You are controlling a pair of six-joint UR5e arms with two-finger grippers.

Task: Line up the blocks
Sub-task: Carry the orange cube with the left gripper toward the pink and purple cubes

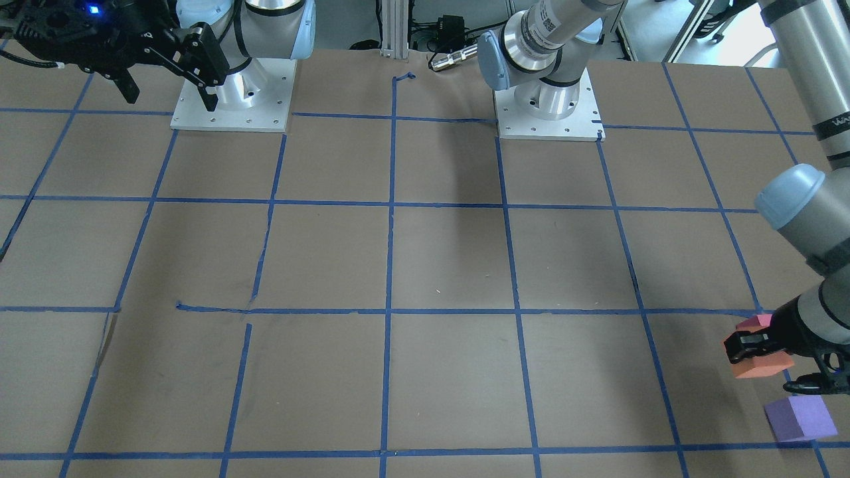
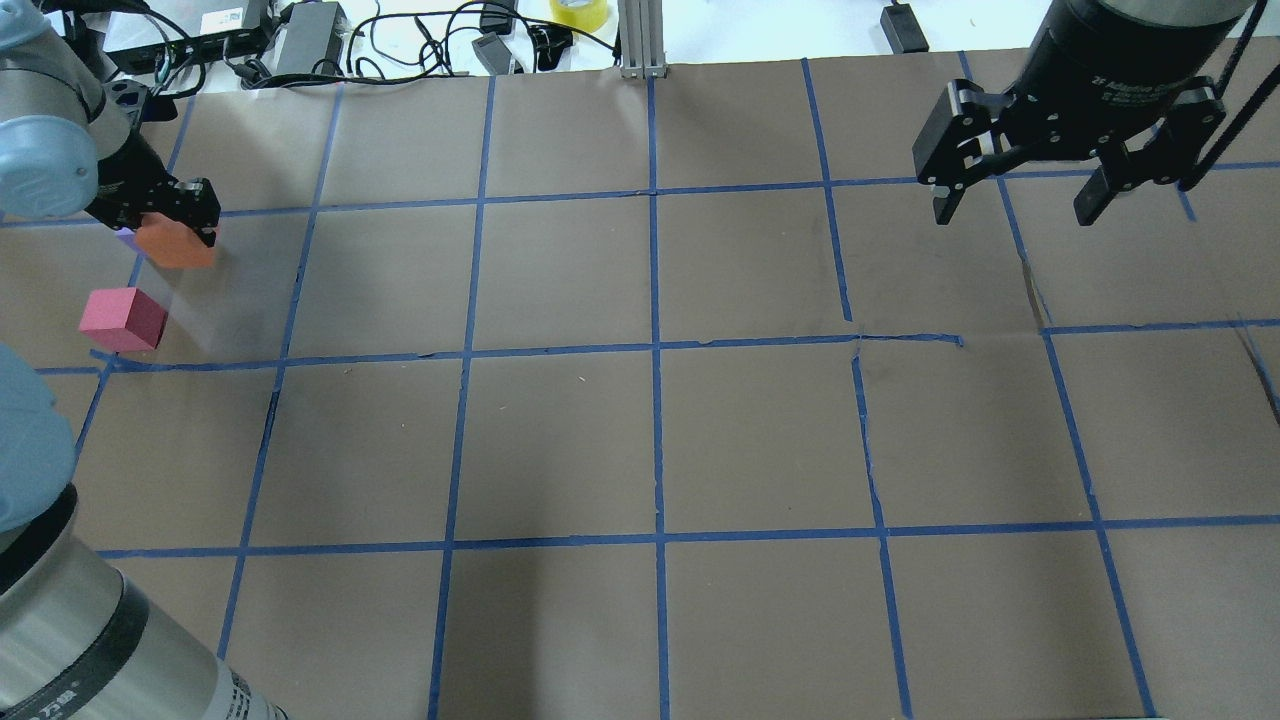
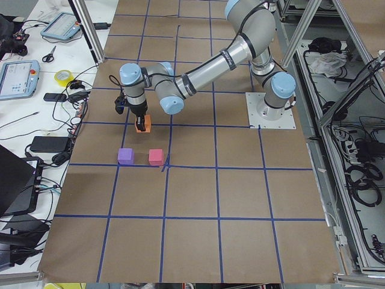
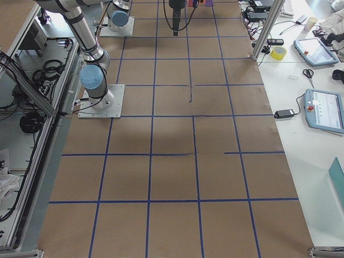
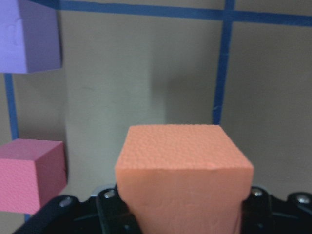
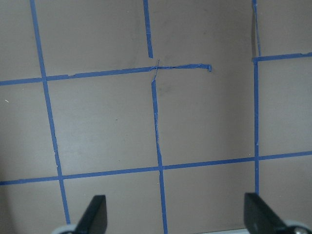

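Pinching the orange block (image 2: 180,250), my left claw (image 2: 178,228) hides most of the purple block (image 1: 800,418) in the overhead view. The pinkish-red block (image 2: 125,320) sits nearby on the worktop (image 2: 640,440). My right claw (image 2: 1015,205) hangs spread.

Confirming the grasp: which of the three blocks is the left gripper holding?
The orange block, clamped between the fingers of the left gripper; the pinkish-red block and purple block sit free.
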